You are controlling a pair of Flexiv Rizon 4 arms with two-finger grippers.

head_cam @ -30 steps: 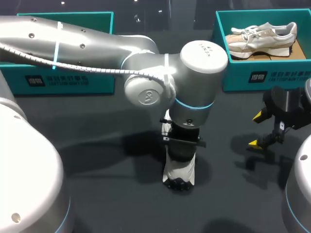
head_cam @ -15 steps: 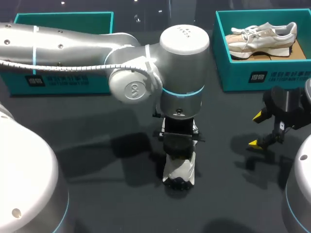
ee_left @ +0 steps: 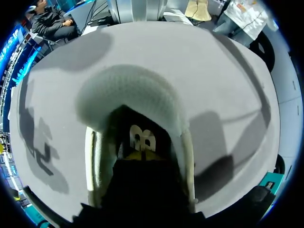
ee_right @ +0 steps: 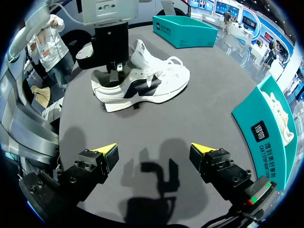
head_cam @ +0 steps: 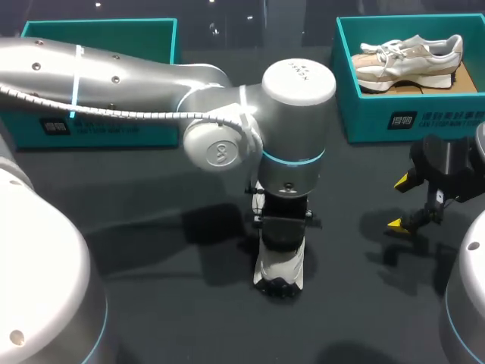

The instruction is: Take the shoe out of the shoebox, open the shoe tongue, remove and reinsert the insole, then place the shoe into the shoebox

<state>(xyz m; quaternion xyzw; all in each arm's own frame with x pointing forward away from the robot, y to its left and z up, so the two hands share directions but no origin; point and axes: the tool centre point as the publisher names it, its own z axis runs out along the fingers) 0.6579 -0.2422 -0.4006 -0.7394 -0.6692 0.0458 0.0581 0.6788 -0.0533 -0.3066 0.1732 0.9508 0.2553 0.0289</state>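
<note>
The shoe (ee_right: 142,78) on the table is white with black side panels and a black heel, and its inside is dark with a white mark. The table (head_cam: 151,303) under it is dark grey, nearly black. Behind the shoe, the left box (head_cam: 98,76) and the right box (head_cam: 413,114) are teal with black print. The right box holds a beige shoe (head_cam: 409,57) with cream and white parts. Over the shoe, the left arm (head_cam: 151,76) is silver with pale blue rings, and the left gripper (head_cam: 282,227) is black. Beside the shoe, the right gripper (ee_right: 154,151) is black with yellow tips.

Left arm (head_cam: 227,114) stood over shoe (head_cam: 279,271), blocking approach from above. A gap, seemingly passable, lay between shoe and right gripper (head_cam: 400,202).
</note>
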